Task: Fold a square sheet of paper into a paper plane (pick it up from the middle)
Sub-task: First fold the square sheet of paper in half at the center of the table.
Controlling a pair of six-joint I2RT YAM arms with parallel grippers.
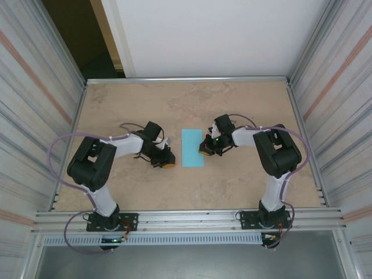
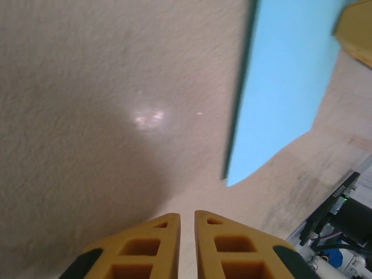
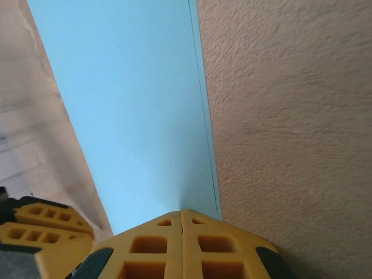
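Observation:
The square sheet of paper [image 1: 192, 147], light blue, lies flat at the table's middle as a narrow upright rectangle, also seen in the left wrist view [image 2: 285, 87] and the right wrist view [image 3: 128, 104]. A paper plane is out of view. My right gripper [image 1: 203, 148] is shut, its tips [image 3: 181, 212] resting on the paper just inside its right long edge. My left gripper [image 1: 168, 163] is low over bare table just left of the paper's near-left corner. Its jaws [image 2: 187, 215] stand a narrow slit apart with nothing between them.
The table [image 1: 244, 186] is beige stone-patterned board fenced by metal rails and corrugated side walls [image 1: 35, 104]. The right gripper's yellow finger [image 2: 357, 32] pokes into the left wrist view at the top right. The left gripper's fingers [image 3: 40, 226] sit at the right wrist view's lower left.

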